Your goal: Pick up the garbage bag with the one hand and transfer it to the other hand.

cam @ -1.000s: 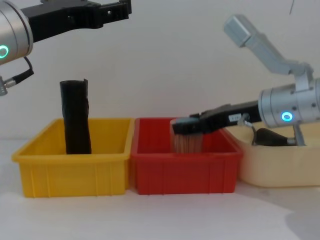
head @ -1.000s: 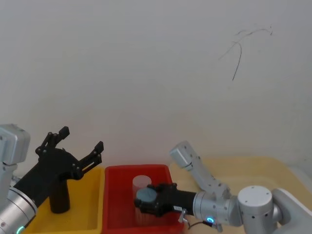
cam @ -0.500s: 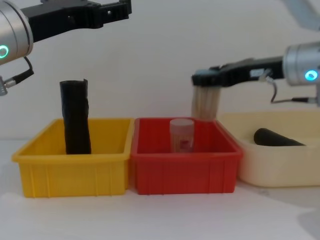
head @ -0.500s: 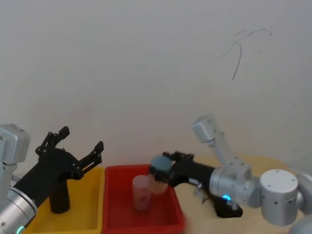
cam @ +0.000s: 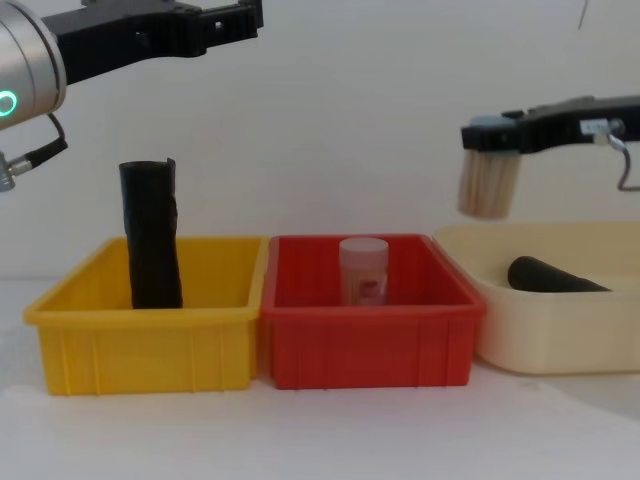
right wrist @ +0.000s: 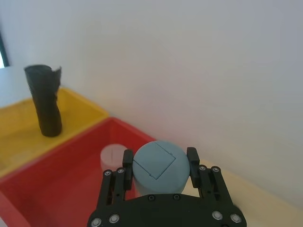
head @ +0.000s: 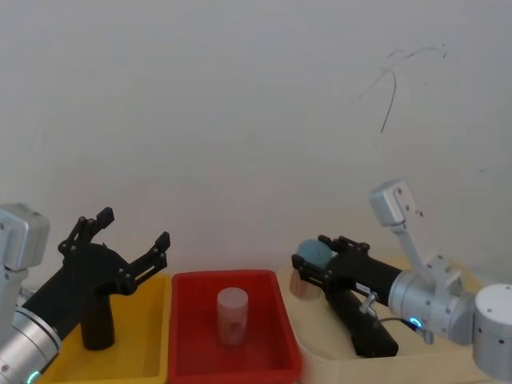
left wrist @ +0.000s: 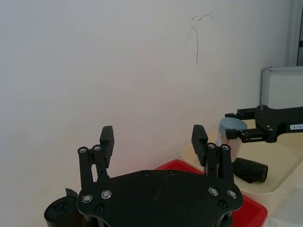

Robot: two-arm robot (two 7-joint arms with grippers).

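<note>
From the head camera, the left gripper [head: 128, 232] hangs with its fingers spread wide above the yellow bin [head: 140, 352], holding nothing. An upright black roll, the garbage bag [head: 98, 324], stands in that bin below the gripper. The red bin [head: 188, 364] next to it holds a small translucent jar [head: 232, 314]. On the right, the right gripper [head: 310, 262] is clamped around a blue-capped container of sticks [head: 307, 268] above the left edge of the cream tub [head: 448, 360], where a second black roll [head: 364, 324] lies.

In the left wrist view, the left gripper's fingers [left wrist: 106, 142] stand far apart with only wall between them. The top of the garbage bag [left wrist: 59, 213] peeks in beside the palm. Farther off, the right gripper [left wrist: 232, 135] carries the capped container [left wrist: 230, 135] over the tub [left wrist: 279, 165].

In the right wrist view, the right gripper [right wrist: 157, 163] pinches the blue cap [right wrist: 157, 165] from both sides. Beyond it sit the jar [right wrist: 113, 158] in the red bin [right wrist: 61, 175] and the garbage bag [right wrist: 44, 100] upright in the yellow bin [right wrist: 80, 111].

From the chest camera, the garbage bag [cam: 150, 235] rises well above the yellow bin's [cam: 140, 340] rim. The left gripper [cam: 240, 15] is high above it, apart from it. The right gripper [cam: 480, 135] holds the stick container [cam: 488, 185] in the air just over the tub's [cam: 540, 330] left rim.
</note>
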